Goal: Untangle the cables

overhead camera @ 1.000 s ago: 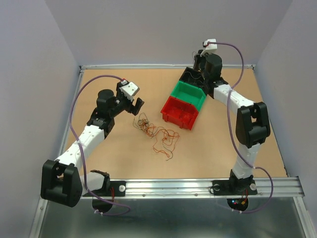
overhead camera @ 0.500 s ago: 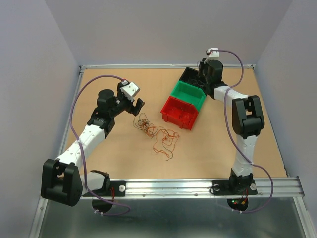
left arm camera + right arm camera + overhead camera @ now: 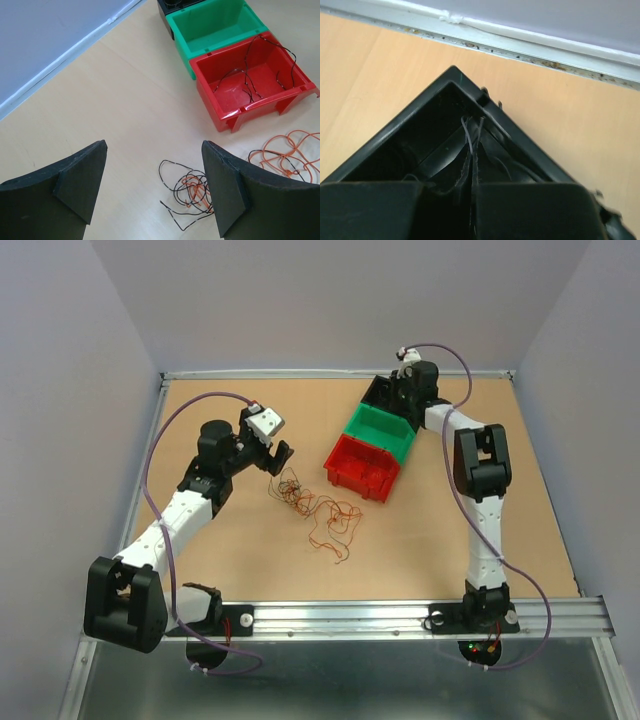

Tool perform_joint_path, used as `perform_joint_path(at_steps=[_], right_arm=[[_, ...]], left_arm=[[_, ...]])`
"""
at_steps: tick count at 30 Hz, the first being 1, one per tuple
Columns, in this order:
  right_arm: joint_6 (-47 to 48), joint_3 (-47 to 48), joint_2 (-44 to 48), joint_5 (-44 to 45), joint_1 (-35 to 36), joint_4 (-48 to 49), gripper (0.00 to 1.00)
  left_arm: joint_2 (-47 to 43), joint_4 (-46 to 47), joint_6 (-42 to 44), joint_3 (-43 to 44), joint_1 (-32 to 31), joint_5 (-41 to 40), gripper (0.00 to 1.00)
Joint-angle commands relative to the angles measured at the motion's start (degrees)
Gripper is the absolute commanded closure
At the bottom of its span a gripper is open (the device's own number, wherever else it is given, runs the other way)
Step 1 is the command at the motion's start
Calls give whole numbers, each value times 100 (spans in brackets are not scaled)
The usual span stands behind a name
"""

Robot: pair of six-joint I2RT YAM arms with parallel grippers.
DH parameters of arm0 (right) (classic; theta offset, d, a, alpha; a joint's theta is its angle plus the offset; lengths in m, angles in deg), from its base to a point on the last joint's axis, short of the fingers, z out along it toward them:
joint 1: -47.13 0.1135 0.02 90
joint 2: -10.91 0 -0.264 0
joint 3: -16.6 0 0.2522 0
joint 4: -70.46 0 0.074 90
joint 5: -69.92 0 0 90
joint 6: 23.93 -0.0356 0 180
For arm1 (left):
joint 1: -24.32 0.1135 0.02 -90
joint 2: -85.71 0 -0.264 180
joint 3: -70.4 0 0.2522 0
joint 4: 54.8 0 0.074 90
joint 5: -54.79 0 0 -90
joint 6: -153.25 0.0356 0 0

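Observation:
A tangle of thin orange-brown and dark cables (image 3: 315, 505) lies on the table left of the bins. In the left wrist view a dark and orange knot (image 3: 192, 192) lies just inside my right finger (image 3: 227, 185), and orange loops (image 3: 287, 155) lie further right. My left gripper (image 3: 277, 454) (image 3: 154, 150) is open and empty, hovering above the knot's left end. My right gripper (image 3: 402, 388) (image 3: 472, 157) is down inside the black bin (image 3: 383, 390) (image 3: 415, 135), jaws shut on a thin dark cable (image 3: 469, 132) that sticks out between the tips.
A green bin (image 3: 382, 430) (image 3: 215, 25) and a red bin (image 3: 362, 466) (image 3: 280, 95) stand in a row with the black one. The red bin holds thin dark wires (image 3: 245, 80). A raised rim (image 3: 530, 45) runs along the table's far edge.
My right arm has folded in and its gripper has dropped from above the black bin down into it. The left gripper has barely moved.

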Motion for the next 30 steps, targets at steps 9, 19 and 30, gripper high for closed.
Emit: perform_joint_path(at_steps=[9, 19, 30], right_arm=[[508, 2630, -1555, -1184, -376, -2423, 100], [947, 1998, -1029, -1546, -561, -2608, 83], [473, 2129, -308, -1660, -561, -2502, 66]], left_arm=[[20, 45, 133, 53, -5, 319, 13], [55, -51, 247, 71, -14, 345, 14], [-147, 63, 247, -52, -14, 266, 14]])
